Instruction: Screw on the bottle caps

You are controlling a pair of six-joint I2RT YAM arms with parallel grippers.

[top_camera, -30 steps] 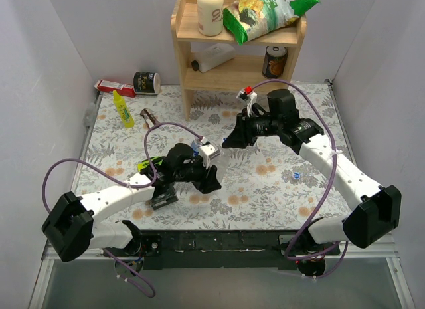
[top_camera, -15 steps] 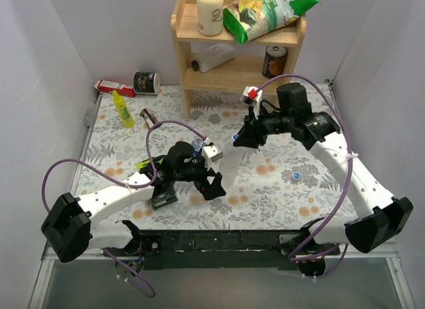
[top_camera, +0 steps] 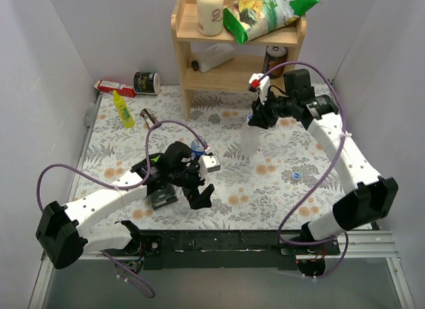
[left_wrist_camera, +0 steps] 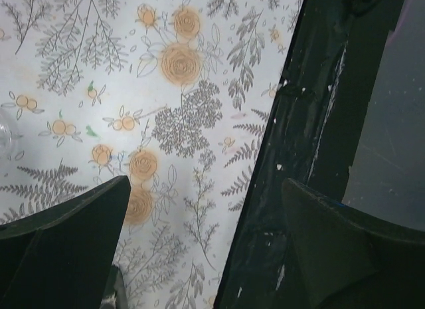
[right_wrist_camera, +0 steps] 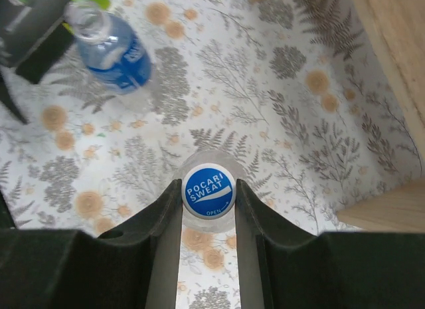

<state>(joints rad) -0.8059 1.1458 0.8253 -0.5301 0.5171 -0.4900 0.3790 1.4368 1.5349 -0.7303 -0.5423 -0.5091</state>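
Note:
My right gripper (right_wrist_camera: 208,193) (top_camera: 256,117) is shut on a blue bottle cap (right_wrist_camera: 208,191) marked Pocari Sweat. The cap sits on top of the plain clear bottle (top_camera: 248,141), whose shoulder shows around it from above. The labelled bottle (right_wrist_camera: 114,51) (top_camera: 196,148) stands upright with its neck bare, close against my left arm. My left gripper (left_wrist_camera: 206,242) (top_camera: 198,193) is open over the table's near edge with nothing between its fingers. A second blue bottle cap (top_camera: 295,176) lies loose on the floral table cover to the right.
A wooden shelf (top_camera: 236,56) (right_wrist_camera: 392,90) holding a white bottle, a snack bag and a can stands at the back. A yellow squeeze bottle (top_camera: 123,109), a tin (top_camera: 146,83) and a red box (top_camera: 109,87) lie back left. A black rail (left_wrist_camera: 299,156) runs along the near edge.
My left gripper has opened, let go of the plain bottle and drawn back toward the near edge. My right gripper has moved back and right, still shut on the cap of the plain bottle.

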